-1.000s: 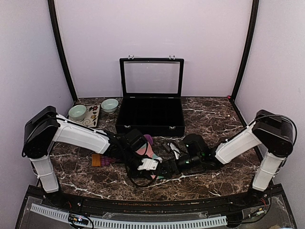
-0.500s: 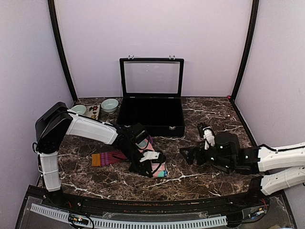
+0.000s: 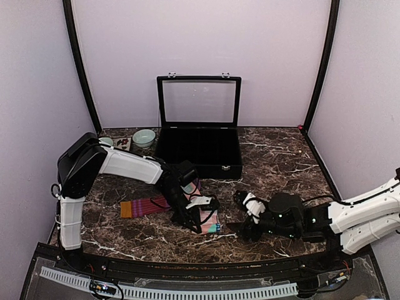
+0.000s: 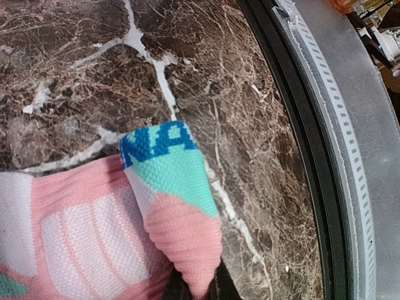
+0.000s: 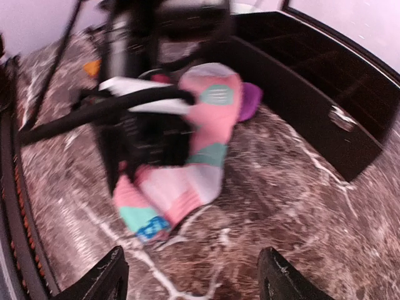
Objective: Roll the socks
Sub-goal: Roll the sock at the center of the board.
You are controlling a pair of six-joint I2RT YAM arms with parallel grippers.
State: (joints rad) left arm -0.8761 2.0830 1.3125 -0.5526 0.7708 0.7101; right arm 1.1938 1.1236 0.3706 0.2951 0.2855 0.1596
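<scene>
The salmon-pink sock (image 3: 209,220) with mint and white patches lies folded on the marble, its mint and blue end (image 4: 164,164) pointing to the table's front. My left gripper (image 4: 195,289) is shut on a pink fold of it, and dark fingers show under the fabric. The maroon sock (image 3: 145,206) with purple stripes and an orange cuff stretches left from under the left arm; its purple toe (image 5: 251,100) peeks out behind the pink one. My right gripper (image 3: 245,215) hovers above the table, just right of the pink sock (image 5: 187,181), open with nothing between its fingertips (image 5: 106,275).
A black compartment case (image 3: 199,164) with its lid up stands behind the socks. A small bowl (image 3: 144,137) and a tray (image 3: 122,145) sit at the back left. The black rail of the table's front edge (image 4: 300,156) runs close to the pink sock.
The right arm swung out to the right, then came back higher toward the pink sock, jaws somewhat narrower. The left gripper stayed in place, still gripping the sock.
</scene>
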